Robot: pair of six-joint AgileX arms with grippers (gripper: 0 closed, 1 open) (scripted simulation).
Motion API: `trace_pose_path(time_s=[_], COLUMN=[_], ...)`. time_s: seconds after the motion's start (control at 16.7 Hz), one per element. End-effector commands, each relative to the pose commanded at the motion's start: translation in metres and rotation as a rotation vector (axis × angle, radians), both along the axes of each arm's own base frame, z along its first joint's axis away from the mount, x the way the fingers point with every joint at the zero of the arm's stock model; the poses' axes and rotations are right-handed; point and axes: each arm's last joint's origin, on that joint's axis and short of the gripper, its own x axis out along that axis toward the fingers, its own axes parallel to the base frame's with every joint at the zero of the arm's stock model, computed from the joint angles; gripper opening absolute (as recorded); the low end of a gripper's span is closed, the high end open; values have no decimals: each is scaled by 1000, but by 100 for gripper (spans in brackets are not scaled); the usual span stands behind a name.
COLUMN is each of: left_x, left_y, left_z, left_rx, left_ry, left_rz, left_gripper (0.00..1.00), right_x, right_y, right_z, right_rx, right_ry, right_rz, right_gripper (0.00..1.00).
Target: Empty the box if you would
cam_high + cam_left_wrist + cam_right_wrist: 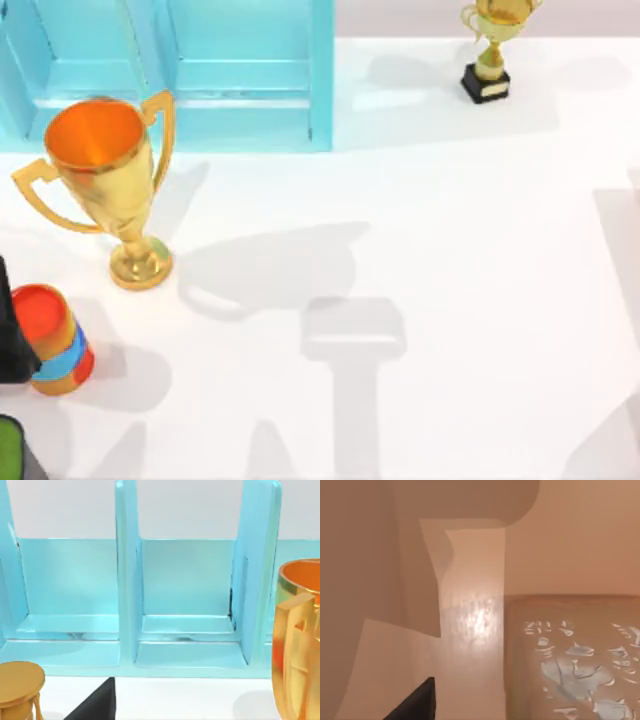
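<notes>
Here's the turquoise plastic box with upright dividers (245, 90), sitting at the far left of the white tabletop (450, 300), and its compartments look bare. The left wrist view looks straight into two of the bays, and nothing rests on their floors. The part of the box running past the left edge, I can't judge.

Out on the tabletop stands the large gold trophy cup with an orange bowl and two handles (115, 185), upright just in front of the box. Nearer, at the left edge, there's a red, orange and blue striped cylinder (55, 340), also upright. Far right, well apart from everything, is a small gold trophy on a black base (490, 50).

The left end effector (95, 705) hangs low on the left side, facing the box from the near side with the big trophy just beside it. Open or closed, I cannot tell. The right end effector (417, 700) looks down on a tan surface away from the box, and its state I cannot tell either.

My read: the emptying looks finished, or very nearly so, with only the unseen left stretch of the box left to check
</notes>
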Motion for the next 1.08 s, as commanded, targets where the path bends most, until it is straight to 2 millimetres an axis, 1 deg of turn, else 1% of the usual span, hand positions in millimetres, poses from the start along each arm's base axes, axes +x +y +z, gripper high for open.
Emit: trace_pose_path(time_s=[0.78, 0.84, 1.08], left_x=[0, 0, 0], left_y=[0, 0, 0], left_z=[0, 0, 0], left_rx=[0, 0, 0], left_ry=[0, 0, 0], left_rz=[0, 0, 0], left_gripper=[100, 100, 100], right_x=[0, 0, 0], right_y=[0, 0, 0], right_z=[0, 0, 0], right_rx=[0, 0, 0], right_ry=[0, 0, 0], right_rz=[0, 0, 0], right_gripper=[2, 0, 0])
